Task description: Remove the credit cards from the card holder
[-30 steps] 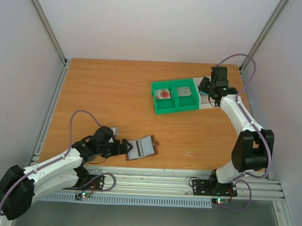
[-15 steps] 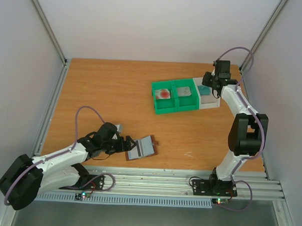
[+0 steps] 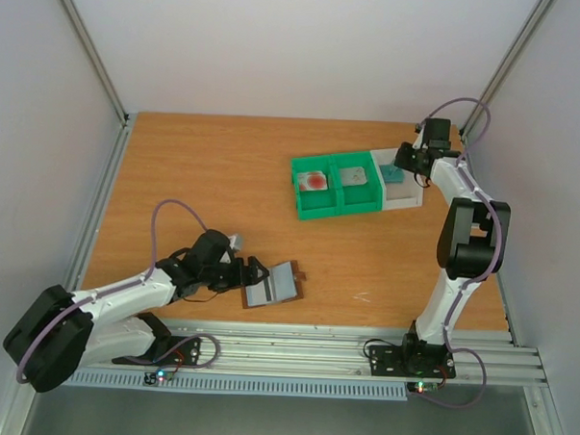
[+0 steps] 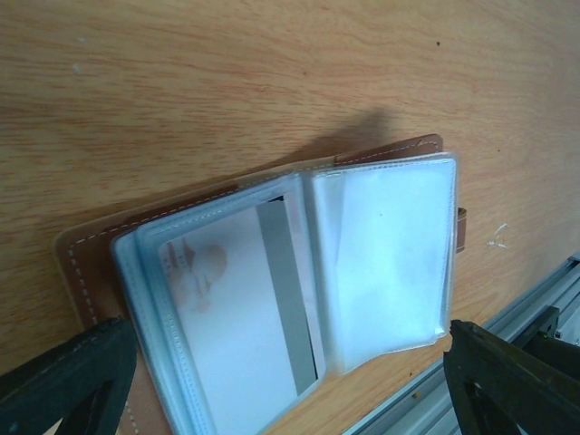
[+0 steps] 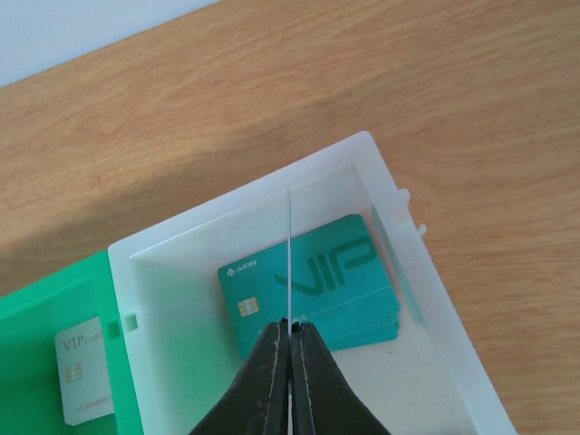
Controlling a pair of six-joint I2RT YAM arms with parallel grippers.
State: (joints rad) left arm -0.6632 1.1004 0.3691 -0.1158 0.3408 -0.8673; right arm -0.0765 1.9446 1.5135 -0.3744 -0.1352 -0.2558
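L gripper [image 3: 255, 279] wide open, one finger each side of the open wallet [image 4: 381, 245]. R gripper [image 5: 290, 340] closed on thin card [image 5: 288, 254], seen edge-on, above teal cards [image 5: 317, 290] in white tray [image 5: 426, 272].

Built of white shell links and bulky black joint housings, left arm [image 3: 123, 302] and right arm [image 3: 467, 246] alike. Looped along each with a thin mauve cable [image 3: 165, 212]. Bolted onto black base plates [image 3: 407, 361] at the near edge, dotted with small red and green lights. Tipped with black fingers [image 4: 63, 381].
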